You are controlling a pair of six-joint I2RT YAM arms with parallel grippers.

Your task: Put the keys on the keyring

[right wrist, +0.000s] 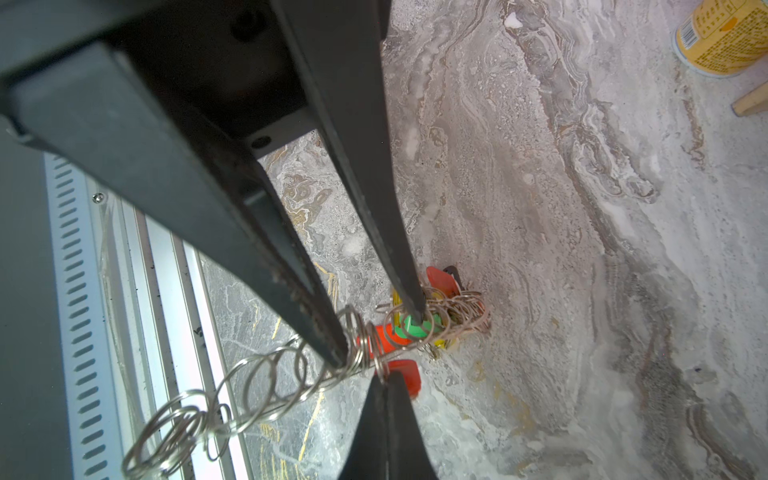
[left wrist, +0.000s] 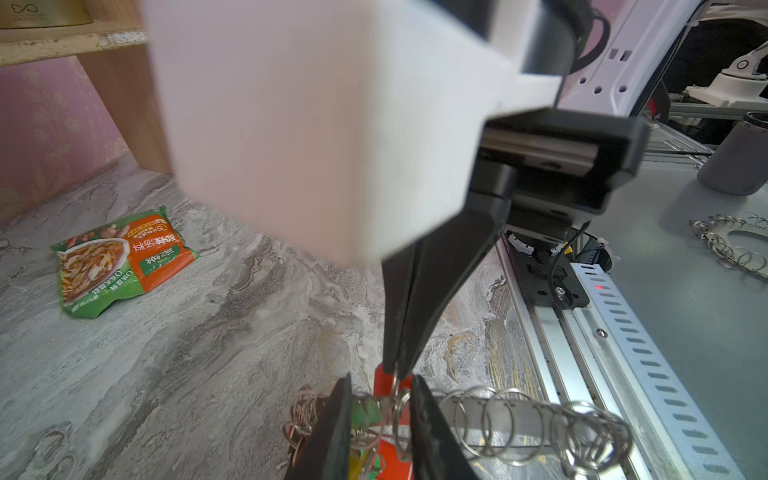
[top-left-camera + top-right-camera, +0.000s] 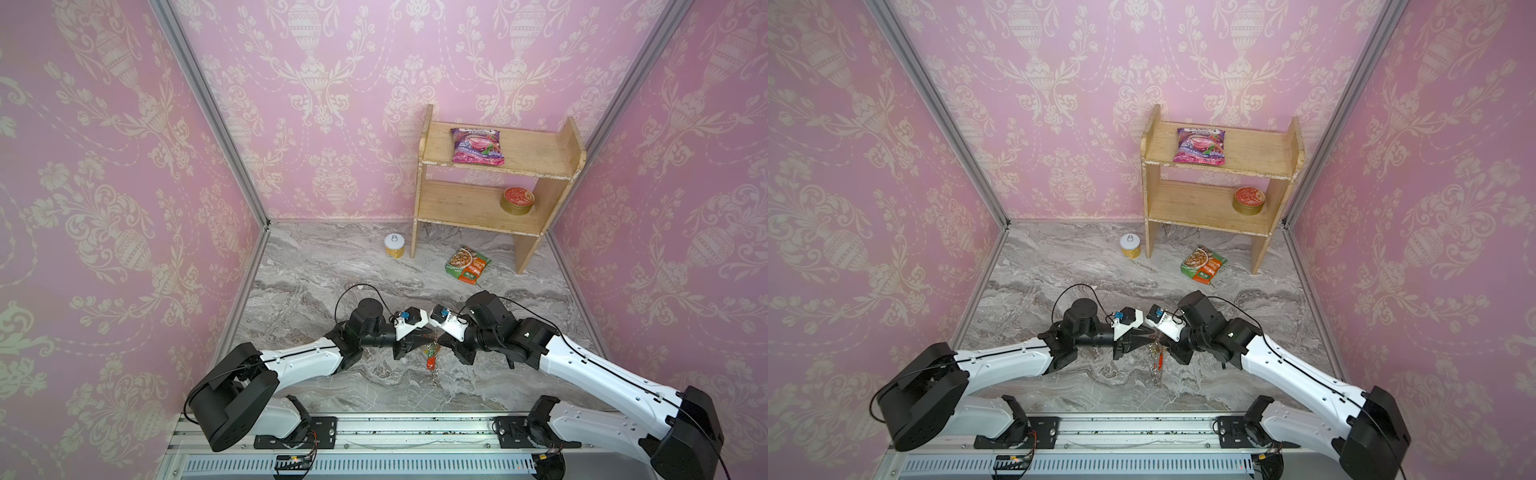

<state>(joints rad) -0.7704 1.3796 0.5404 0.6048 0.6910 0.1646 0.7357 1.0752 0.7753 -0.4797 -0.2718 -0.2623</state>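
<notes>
Presently right fingers (image 2: 415, 311) pinch shut on one keyring (image 1: 363, 347) link above the desk (image 1: 540, 208); left fingers (image 2: 338, 424) stand partly open, straddling rings beside tagged keys (image 1: 409, 328).

Pink damask walls (image 3: 332, 83); grey marble floor (image 3: 311, 270); wooden shelf unit (image 3: 457, 203).

Grey marbled tabletop (image 3: 316, 266). Holds a wooden shelf unit (image 3: 478, 203) at back right, a yellow can (image 3: 395, 246) just beside its leg, a noodle packet (image 3: 467, 264) flat nearby.
</notes>
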